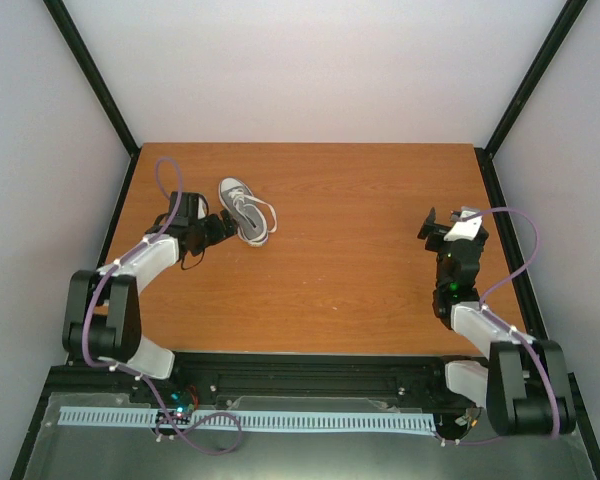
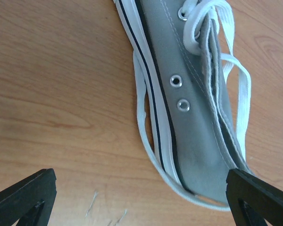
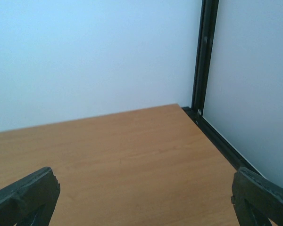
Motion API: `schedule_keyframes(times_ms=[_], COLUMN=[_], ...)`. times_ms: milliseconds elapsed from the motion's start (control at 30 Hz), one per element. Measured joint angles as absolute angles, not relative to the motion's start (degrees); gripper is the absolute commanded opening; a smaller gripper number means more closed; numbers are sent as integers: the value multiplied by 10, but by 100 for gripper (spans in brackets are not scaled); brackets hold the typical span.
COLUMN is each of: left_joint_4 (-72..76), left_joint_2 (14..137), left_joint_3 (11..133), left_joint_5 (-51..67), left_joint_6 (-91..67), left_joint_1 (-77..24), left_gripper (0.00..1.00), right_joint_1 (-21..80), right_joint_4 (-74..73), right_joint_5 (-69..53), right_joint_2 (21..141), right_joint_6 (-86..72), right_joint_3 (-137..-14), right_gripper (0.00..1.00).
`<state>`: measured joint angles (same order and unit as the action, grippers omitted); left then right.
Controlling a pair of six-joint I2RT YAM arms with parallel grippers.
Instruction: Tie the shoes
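One shoe (image 1: pixel 246 211): grey low-top with a white sole rim, standing on its sole on the far-left part of the worktop (image 1: pixel 360 270).
Long axis: diagonal in the overhead view, running from far-left to near-right.
Heading: in the left wrist view the heel end is nearest the camera and the laced front points away from it; overhead, the ends are too small to tell apart.
Laces (image 2: pixel 140 110): white and loose; one strand lies on the worktop along the sole rim and round the heel, and another loops out on the other side.
Left arm: elbow bent at the near-left, forearm stretched toward the shoe.
Left pincer (image 1: pixel 218 228): low, just beside the shoe, spread wide and gripping nothing; one finger (image 2: pixel 257 195) sits by the heel, contact unclear.
Right arm: folded upright at the right side, well apart from the shoe.
Right pincer (image 3: pixel 144 181): raised, spread wide with nothing between its fingers, facing the far-right corner post (image 3: pixel 205 56).
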<state>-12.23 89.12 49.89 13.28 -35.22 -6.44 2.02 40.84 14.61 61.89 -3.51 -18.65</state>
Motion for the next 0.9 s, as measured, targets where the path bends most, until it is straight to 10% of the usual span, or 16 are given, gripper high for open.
schedule_keyframes(times_ms=[567,900], left_joint_4=[-56,-53], left_joint_2=[1108,1168], left_joint_3=[667,716], left_joint_5=[178,180], left_joint_6=[-390,-395], left_joint_1=[-87,-88], left_gripper=[97,18], right_joint_1=[20,20], right_joint_4=[229,189], right_joint_5=[203,238], right_joint_2=[446,432], right_joint_6=[-161,-205], right_joint_3=[-186,-187], right_gripper=[100,100])
